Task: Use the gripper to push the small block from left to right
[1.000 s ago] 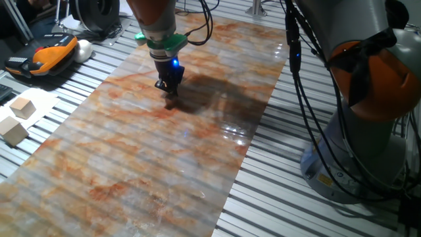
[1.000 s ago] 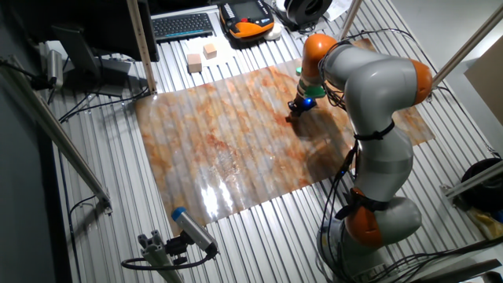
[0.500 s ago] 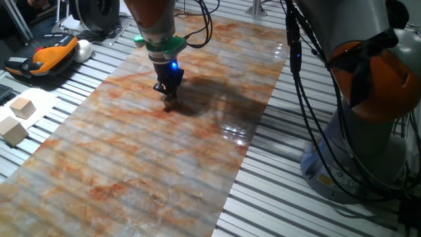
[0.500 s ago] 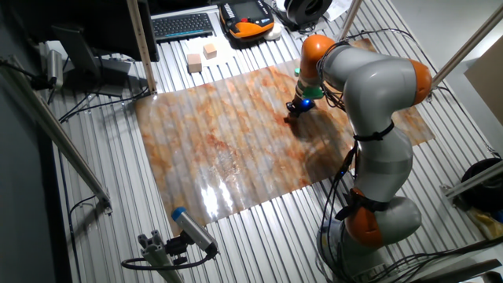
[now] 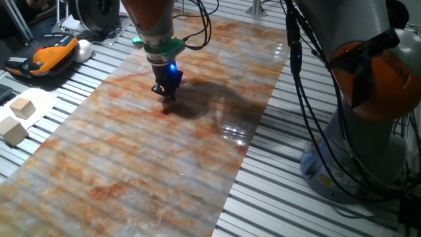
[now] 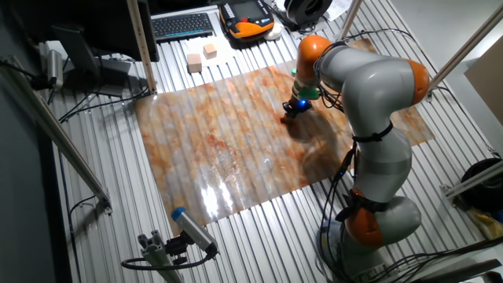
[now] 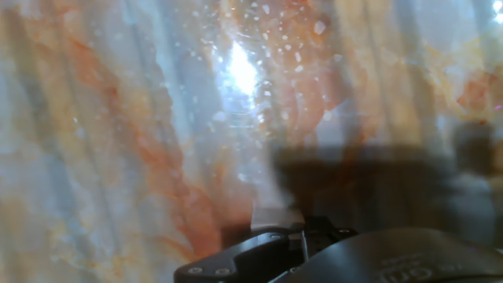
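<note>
Block: the block point(image 5: 168, 106) lay at the fingertips, on the mat, barely visible.
Gripper: the gripper point(image 5: 165, 94) stood low over the mat; fingers looked drawn together, holding nothing.
Handling: probably light and stiff, apt to skid or twist aside; best pushed flat against a side, low down.
Surface: the mat point(image 5: 151, 164) was glossy, marbled orange and grey, likely slick.
Room: two larger blocks point(image 5: 18, 118), a pendant point(image 5: 45, 56) and a keyboard point(image 6: 183, 26) sat well apart from the work.
</note>
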Tool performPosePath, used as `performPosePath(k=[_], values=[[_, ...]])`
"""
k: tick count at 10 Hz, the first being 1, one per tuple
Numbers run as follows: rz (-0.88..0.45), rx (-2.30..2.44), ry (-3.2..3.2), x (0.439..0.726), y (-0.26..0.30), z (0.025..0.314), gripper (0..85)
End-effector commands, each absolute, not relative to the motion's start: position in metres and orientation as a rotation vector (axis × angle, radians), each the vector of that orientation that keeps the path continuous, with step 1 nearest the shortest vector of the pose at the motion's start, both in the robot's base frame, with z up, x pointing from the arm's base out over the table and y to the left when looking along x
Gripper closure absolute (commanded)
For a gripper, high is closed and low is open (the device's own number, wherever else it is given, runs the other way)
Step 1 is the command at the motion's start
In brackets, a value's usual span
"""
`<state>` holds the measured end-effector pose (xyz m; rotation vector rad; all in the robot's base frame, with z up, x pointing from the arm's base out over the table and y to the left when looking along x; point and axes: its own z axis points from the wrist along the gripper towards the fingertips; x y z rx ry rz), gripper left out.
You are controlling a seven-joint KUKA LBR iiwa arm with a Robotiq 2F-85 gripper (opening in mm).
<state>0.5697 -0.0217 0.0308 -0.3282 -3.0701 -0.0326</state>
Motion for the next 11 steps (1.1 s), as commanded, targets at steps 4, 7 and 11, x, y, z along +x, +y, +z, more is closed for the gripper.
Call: performPosePath(k=[4, 7, 11], values=[[-0.008, -0.351, -3.067, 0.572, -0.010, 0.035, 85.0], [-0.004, -0.372, -3.065, 0.571, -0.002, 0.032, 85.0], [-0.029, -0.391, -3.057, 0.571, 0.003, 0.032, 85.0]])
